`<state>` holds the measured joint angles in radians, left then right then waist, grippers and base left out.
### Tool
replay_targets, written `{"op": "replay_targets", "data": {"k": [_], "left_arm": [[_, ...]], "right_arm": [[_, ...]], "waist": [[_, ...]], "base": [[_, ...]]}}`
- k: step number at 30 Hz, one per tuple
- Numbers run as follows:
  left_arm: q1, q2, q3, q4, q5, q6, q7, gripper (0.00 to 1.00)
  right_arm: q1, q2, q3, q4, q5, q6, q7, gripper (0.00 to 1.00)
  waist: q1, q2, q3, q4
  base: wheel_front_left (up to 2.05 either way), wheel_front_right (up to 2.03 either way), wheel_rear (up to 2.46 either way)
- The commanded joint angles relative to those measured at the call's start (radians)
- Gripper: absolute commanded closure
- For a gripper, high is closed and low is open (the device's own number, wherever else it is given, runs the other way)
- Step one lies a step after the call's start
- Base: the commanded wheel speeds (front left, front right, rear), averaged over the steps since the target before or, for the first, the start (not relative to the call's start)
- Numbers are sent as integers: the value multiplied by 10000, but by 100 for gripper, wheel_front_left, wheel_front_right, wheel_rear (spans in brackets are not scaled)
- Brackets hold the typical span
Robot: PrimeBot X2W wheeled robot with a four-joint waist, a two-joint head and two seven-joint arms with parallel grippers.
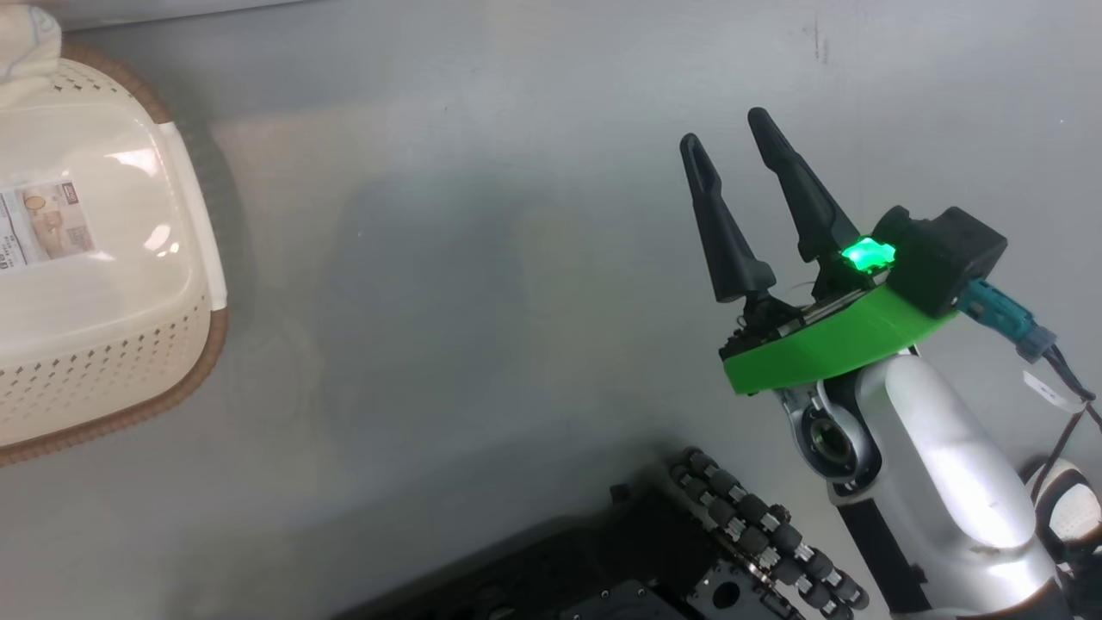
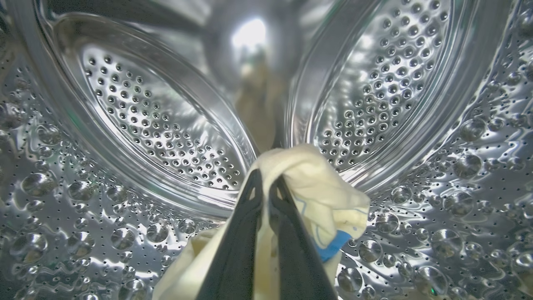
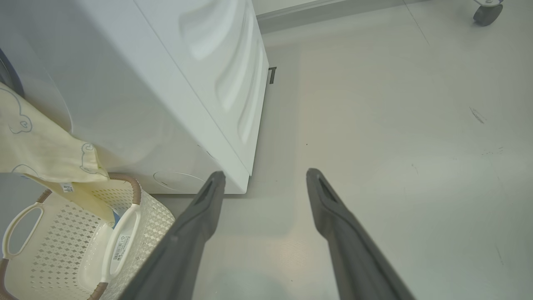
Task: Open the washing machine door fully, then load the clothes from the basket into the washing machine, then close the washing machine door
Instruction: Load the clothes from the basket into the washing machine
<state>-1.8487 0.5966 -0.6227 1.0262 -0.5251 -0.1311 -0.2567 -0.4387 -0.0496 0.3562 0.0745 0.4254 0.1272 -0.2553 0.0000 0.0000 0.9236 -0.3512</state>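
The floor (image 3: 395, 125) around the washing machine (image 3: 166, 83) is smooth pale grey, glossy enough to hold soft reflections, with a few faint scuffs well away from the machine's side. Behind the machine a low grey skirting (image 3: 325, 10) runs along the wall's foot, and a dark caster wheel (image 3: 485, 12) stands far off to the right. Inside the machine, the left gripper (image 2: 266, 177) is clenched on the clothes (image 2: 316, 183) – pale yellow fabric with a blue patch – bunched at its fingertips before the perforated steel drum (image 2: 158, 125). More of the pale yellow cloth hangs down the machine's front into the basket (image 3: 137, 196), which sits on the floor just before the machine's lower corner. The right gripper (image 3: 265, 175) hangs over bare floor off that same corner, its jaws spread wide and holding nothing. In the head view the robot's dark wheeled base (image 1: 758, 525) rests on the same grey floor.
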Motion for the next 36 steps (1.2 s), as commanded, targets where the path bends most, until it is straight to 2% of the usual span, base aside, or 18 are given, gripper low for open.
{"op": "replay_targets", "data": {"k": [1, 5, 6, 7, 16, 25, 30, 36], "left_arm": [[-577, 245, -42, -104, -44, 4, -48, 100], [-680, 338, -197, 42, -264, 4, -49, 100], [-704, 373, -219, 33, -262, 4, -49, 53], [-695, 382, -220, 41, -279, 4, -49, 0], [81, 221, -241, -97, -488, 4, -50, 0], [1844, -516, -377, -6, -1288, 4, -51, 0], [2880, -686, -446, -262, -1684, 4, -51, 0], [4236, -766, -454, -1033, -1375, 4, -51, 0]], "right_arm": [[231, -7, 141, -234, 73, 35, -65, 0], [217, -7, 128, -201, 100, 35, -65, 0], [207, -7, 119, -189, 94, 35, -65, 0], [190, -7, 113, -165, 76, 35, -65, 0], [39, -7, -154, -8, -238, 35, -65, 0], [75, -7, -922, 249, -867, 35, -65, 0], [77, -7, -1231, 319, -1256, 35, -65, 0], [123, -7, -1553, 471, -1705, 35, -65, 0]], "waist": [[0, 0, -6, -33], [0, 0, -53, -43], [0, 0, -65, -31], [0, 0, -87, -13], [0, 0, -646, 329], [0, 0, -1777, 1146], [0, 0, -2254, 1668], [0, 0, -2810, 2271]], "base": [[0, 0, 0], [0, 0, 0], [0, 0, 0], [0, 0, 0], [0, 0, 0], [0, 0, 0], [0, 0, 0], [0, 0, 0]]}}
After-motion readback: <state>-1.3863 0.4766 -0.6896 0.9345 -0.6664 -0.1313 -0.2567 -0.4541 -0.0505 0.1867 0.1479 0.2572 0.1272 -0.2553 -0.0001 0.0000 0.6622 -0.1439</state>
